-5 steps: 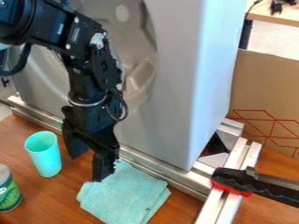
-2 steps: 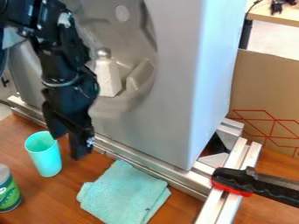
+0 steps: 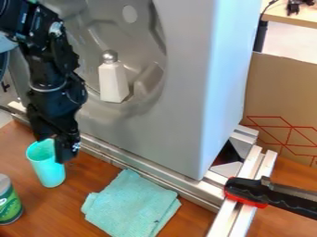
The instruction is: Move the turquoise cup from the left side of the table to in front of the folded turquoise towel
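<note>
We are seeing the cup [image 3: 49, 170] standing upright, mouth up; the gripper [image 3: 52, 150], spread, is hanging at its rim. Wooden table [image 3: 77, 185] is supporting it; cardboard [image 3: 280, 92] is standing far right of it.

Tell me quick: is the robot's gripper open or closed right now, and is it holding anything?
Gripper: open, fingers apart at the turquoise cup's rim; no firm hold shows, and whether it touches the cup can't be told.

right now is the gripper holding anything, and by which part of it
Nothing looks held: the gripper is open at the rim of the turquoise cup; whether it touches it cannot be told.
</note>
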